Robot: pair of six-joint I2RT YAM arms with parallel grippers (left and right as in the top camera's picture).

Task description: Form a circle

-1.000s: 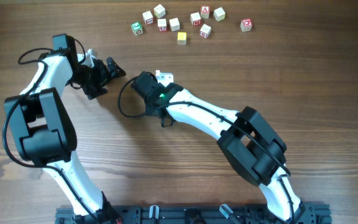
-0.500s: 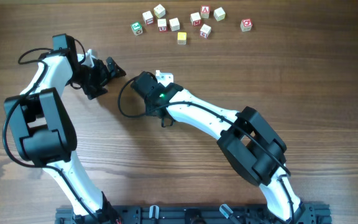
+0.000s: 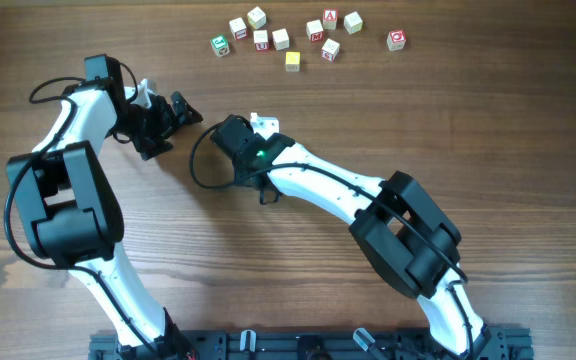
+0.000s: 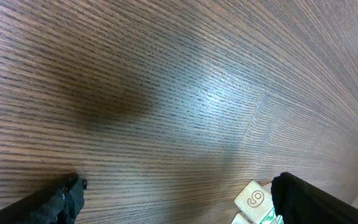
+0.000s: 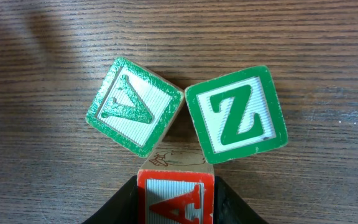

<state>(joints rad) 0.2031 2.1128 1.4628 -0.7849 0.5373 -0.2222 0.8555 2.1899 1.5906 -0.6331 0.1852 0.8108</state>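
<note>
In the right wrist view three letter cubes of the circle huddle together on the wood. A green V cube [image 5: 134,106] sits tilted at the left and a green Z cube [image 5: 236,114] at the right, their corners nearly touching. Just below them is the red A cube [image 5: 175,205], with my right gripper [image 5: 176,186] shut on its two sides. From overhead the right gripper [image 3: 230,132] hides these cubes. My left gripper [image 4: 179,193] is open, wide apart over bare wood, with a pale cube printed with a 6-like figure [image 4: 252,199] beside its right finger.
A loose bunch of white, red and yellow letter cubes [image 3: 288,40] lies along the far edge of the table, with a red-printed one [image 3: 396,40] off to its right. The left gripper [image 3: 181,110] sits just left of the right arm's wrist.
</note>
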